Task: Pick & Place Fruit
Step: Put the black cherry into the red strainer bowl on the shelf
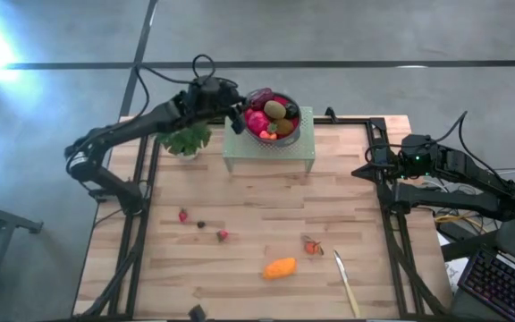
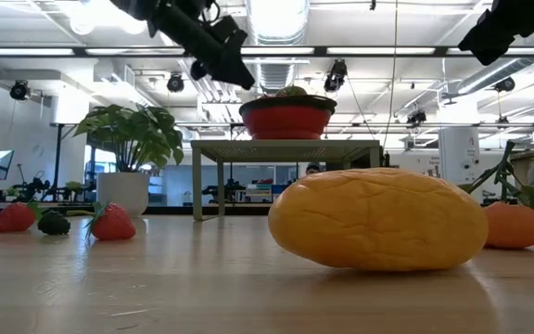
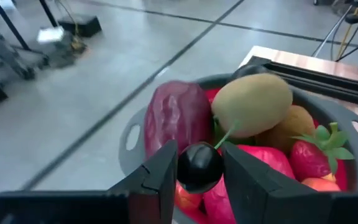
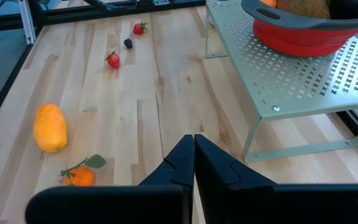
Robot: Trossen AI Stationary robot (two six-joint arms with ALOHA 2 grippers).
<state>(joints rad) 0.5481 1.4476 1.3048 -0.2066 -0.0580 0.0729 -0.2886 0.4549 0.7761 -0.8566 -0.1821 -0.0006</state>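
Left tool [image 3: 199, 167] clamped on dark berry [image 3: 199, 168] above red bowl [image 1: 274, 136] on raised rack [image 1: 266, 154], far worktop [image 1: 257, 215] edge; bowl holds maroon oval [image 3: 176, 118], green fruit [image 3: 252, 104], strawberry [image 3: 312, 155]. Right tool [image 4: 194, 163] closed, empty, right edge. Orange oval [image 1: 280, 267] near front edge.

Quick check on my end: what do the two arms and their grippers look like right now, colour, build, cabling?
Both arms are dark, near-black, jointed links. The left arm carries a black cable looping above its wrist; its gripper has two chunky, angular black fingers. The right arm shows a small green light near its wrist and loose black cable; its gripper has matching flat black fingers.
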